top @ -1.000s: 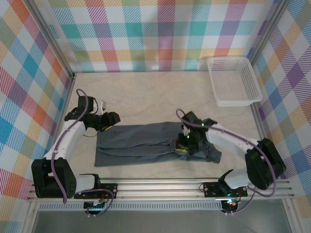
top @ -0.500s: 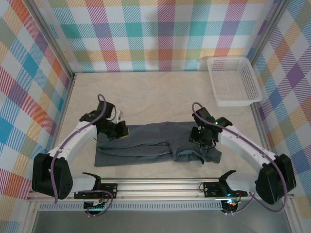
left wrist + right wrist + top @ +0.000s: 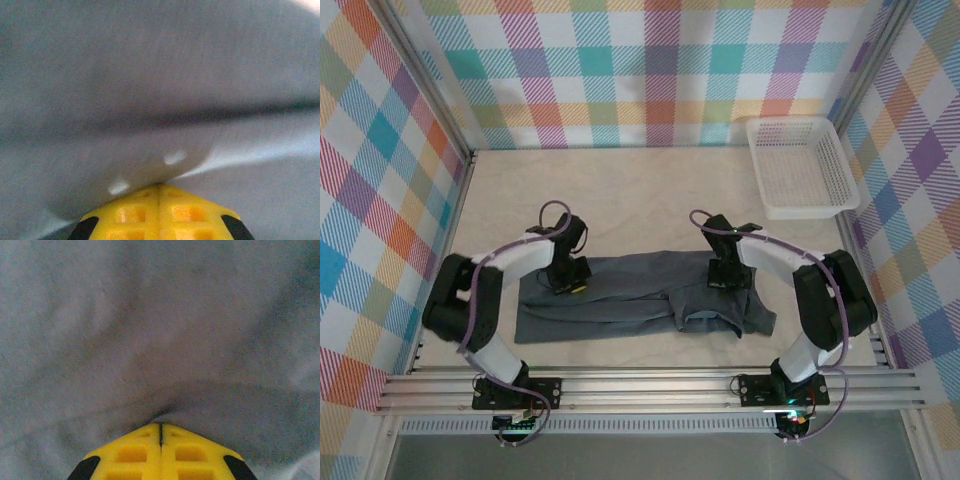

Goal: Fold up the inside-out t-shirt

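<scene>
Bare table (image 3: pixel 640 195) from 9 through 12 o'clock; white basket (image 3: pixel 761 170) in the 2 o'clock corner, well apart. Inside-out t-shirt (image 3: pixel 620 300) lies toward 6 o'clock: dark grey, creased, neck opening at its 4 o'clock. Left gripper (image 3: pixel 570 283) and right gripper (image 3: pixel 722 280), fingers pressed together, pinch cloth in from its far edge

t-shirt (image 3: pixel 620 300) flat on table (image 3: pixel 620 195), spread left to right. left gripper (image 3: pixel 570 283) on it, in from its far edge, toward left end. right gripper (image 3: pixel 723 279) on it, in from far edge, right of middle. basket (image 3: pixel 800 170) behind-right of t-shirt, well apart.
</scene>
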You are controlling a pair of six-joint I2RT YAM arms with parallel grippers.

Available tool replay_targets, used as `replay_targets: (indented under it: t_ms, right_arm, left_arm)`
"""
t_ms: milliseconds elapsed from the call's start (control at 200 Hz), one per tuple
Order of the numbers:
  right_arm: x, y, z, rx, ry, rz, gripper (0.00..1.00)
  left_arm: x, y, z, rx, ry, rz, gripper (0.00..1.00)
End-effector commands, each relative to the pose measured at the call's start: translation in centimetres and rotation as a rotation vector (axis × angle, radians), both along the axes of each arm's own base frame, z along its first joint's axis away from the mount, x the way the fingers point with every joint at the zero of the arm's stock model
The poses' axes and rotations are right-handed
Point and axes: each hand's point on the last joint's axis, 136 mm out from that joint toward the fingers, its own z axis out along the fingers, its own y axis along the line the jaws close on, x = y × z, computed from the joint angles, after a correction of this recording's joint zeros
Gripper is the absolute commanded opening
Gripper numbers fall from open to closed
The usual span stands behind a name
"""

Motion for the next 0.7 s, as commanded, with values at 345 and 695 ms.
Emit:
replay_targets:
  t_ms: [345,695]
  right_arm:
    - [2.4,10.3,-1.2,0.382,0.171,0.114,0.04]
    - [-4.8,28.2,1.9,0.571,0.324,0.591,0.11]
  left_arm:
    - [22.8,-3.2,-3.8,0.049,-0.171,0.038,0.00]
    - [34.8,-8.4,6.1,-0.187,-0.535,-0.002,0.00]
